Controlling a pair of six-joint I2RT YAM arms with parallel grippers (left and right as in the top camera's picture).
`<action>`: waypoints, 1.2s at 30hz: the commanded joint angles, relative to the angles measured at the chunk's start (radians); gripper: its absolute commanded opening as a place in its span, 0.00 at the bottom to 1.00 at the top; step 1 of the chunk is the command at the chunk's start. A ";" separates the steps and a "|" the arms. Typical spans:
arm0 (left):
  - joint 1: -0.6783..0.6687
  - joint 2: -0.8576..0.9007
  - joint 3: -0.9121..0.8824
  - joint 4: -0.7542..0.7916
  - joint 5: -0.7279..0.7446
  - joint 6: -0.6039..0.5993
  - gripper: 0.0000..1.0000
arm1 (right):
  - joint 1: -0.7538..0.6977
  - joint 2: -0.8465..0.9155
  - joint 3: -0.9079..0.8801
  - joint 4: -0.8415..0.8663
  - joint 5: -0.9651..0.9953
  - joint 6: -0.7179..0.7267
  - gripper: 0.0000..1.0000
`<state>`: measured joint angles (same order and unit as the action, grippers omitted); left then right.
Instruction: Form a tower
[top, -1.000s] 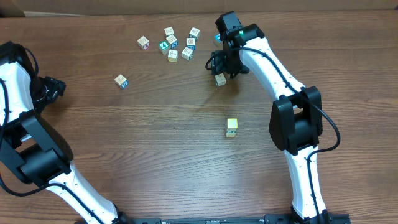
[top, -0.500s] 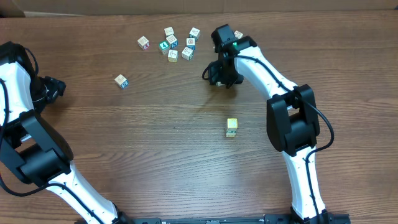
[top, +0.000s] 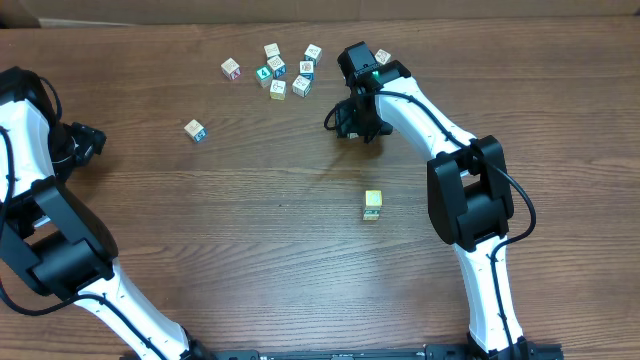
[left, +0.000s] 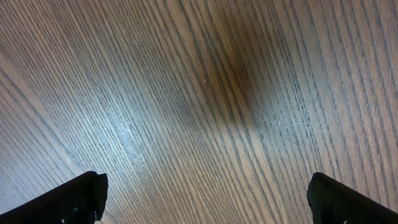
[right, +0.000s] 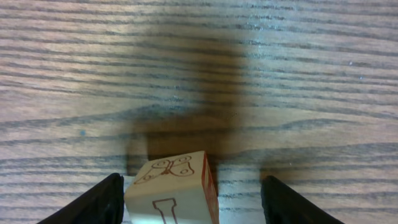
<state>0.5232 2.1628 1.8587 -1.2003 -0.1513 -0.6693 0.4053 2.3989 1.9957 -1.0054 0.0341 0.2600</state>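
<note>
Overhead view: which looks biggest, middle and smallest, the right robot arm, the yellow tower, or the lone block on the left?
Largest: right arm
Next: tower
Smallest: lone block
The tower only just beats the lone block. It stands taller, so nearer the camera, which makes that pair unsure.

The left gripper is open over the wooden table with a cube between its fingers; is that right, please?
Not quite. The left gripper is open over the wooden table, but no cube lies between its fingers: the left wrist view shows only bare wood there.
</note>
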 joint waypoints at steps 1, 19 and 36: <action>-0.013 0.007 0.015 0.001 -0.009 0.019 1.00 | -0.002 0.003 0.046 -0.005 0.016 -0.004 0.70; -0.013 0.007 0.015 0.002 -0.009 0.019 1.00 | -0.002 -0.001 0.062 -0.014 0.016 -0.003 0.57; -0.013 0.007 0.015 0.002 -0.009 0.019 0.99 | -0.002 -0.005 0.062 -0.027 0.017 -0.049 0.40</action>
<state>0.5232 2.1628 1.8587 -1.2003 -0.1513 -0.6693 0.4053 2.3989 2.0300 -1.0359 0.0414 0.2245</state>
